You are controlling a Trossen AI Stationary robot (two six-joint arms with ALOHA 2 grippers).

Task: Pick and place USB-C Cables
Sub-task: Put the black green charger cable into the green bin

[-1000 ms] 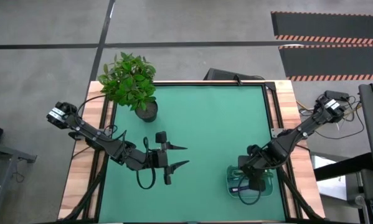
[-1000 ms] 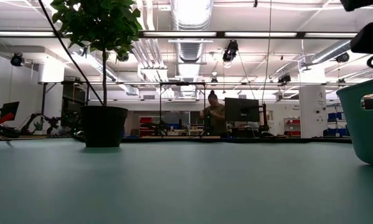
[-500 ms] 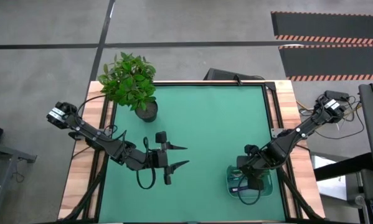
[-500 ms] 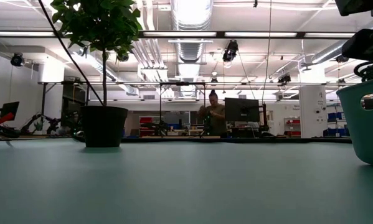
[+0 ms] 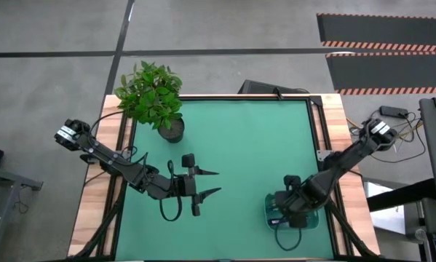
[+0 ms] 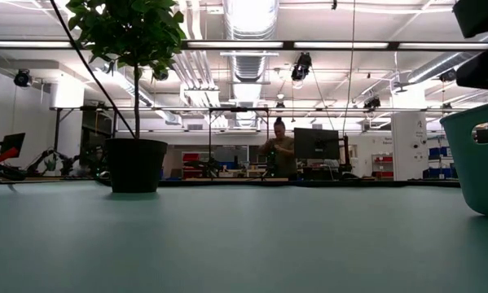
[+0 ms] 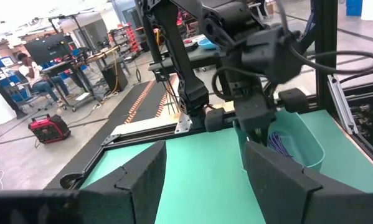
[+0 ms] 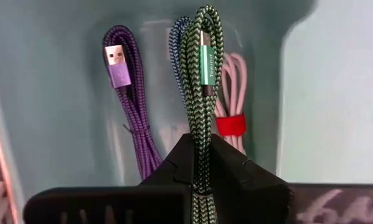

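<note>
My right gripper [image 5: 289, 217] is down in the teal bin [image 5: 313, 215] at the table's near right and is shut on the green cable bundle [image 8: 202, 74]. Past it in the right wrist view, the purple bundle [image 8: 130, 106], the white bundle with a red strap [image 8: 231, 118] and part of the blue bundle [image 8: 177, 43] lie in the bin. My left gripper [image 5: 216, 183] hovers open over the table's left middle, fingers pointing at the right side. My right gripper pinches the green bundle between its two fingers, across the looped strands [image 8: 200, 155] well back from the green plug [image 8: 206, 62]. The fingers come from above, pointing down into the bin. The bundle sticks out straight ahead of the fingers; whether its tip touches the bin floor I cannot tell.
A potted plant [image 5: 153, 94] stands at the far left corner of the green mat, and its pot [image 6: 135, 165] shows in the low view. The bin wall [image 6: 476, 155] stands at the right. A person works at a desk far behind the table.
My right arm has moved a little lower into the bin, still carrying the green bundle. My left arm has kept still.
</note>
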